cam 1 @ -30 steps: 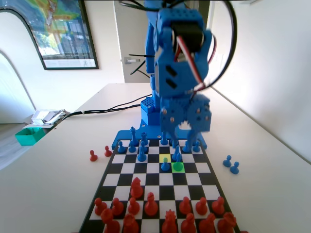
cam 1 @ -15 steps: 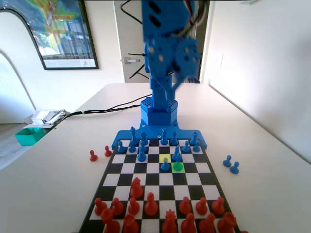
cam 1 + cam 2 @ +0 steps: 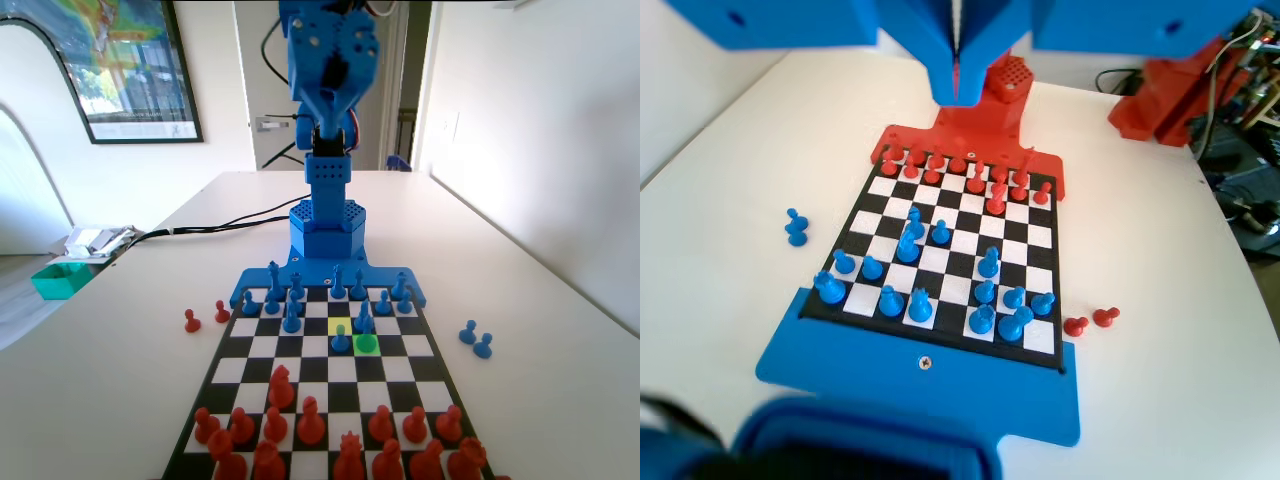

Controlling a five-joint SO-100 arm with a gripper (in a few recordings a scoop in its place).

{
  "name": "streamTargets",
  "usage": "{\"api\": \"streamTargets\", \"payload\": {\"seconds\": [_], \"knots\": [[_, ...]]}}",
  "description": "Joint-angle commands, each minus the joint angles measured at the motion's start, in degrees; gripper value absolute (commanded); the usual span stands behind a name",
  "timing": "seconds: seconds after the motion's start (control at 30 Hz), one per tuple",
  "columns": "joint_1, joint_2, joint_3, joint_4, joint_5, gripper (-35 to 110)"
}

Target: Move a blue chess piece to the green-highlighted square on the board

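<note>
On the board (image 3: 395, 370), a small blue chess piece stands on the green-highlighted square (image 3: 366, 344) and looks green-tinted there. In the wrist view I take it to be the pawn (image 3: 913, 216) just ahead of a taller blue piece (image 3: 908, 246). Another blue pawn (image 3: 341, 338) stands on the square to its left, by the yellow square (image 3: 339, 325). The blue arm (image 3: 328, 60) is raised high over its base, far from the pieces. My gripper (image 3: 958, 92) hangs well above the board (image 3: 970, 262), its jaws pressed together with nothing between them.
Two blue pawns (image 3: 475, 338) lie off the board on the right in the fixed view, and two red pawns (image 3: 206, 316) on the left. Red pieces fill the near rows (image 3: 330, 430). A green box (image 3: 62, 278) sits at the table's left edge.
The arm has lifted from low over the board's far rows and folded back up over its base. No piece on the board has moved.
</note>
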Motion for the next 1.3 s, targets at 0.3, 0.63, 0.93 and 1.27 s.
{"api": "streamTargets", "payload": {"seconds": [0.3, 0.63, 0.93, 1.27], "knots": [[-1.3, 10.2, 1.8, -0.6, 1.8, 1], [-0.7, 19.4, 2.0, -2.8, 1.8, 1], [0.4, 21.9, 2.2, -3.3, 1.8, 3], [0.5, 21.9, 2.2, -3.3, 1.8, 3]]}}
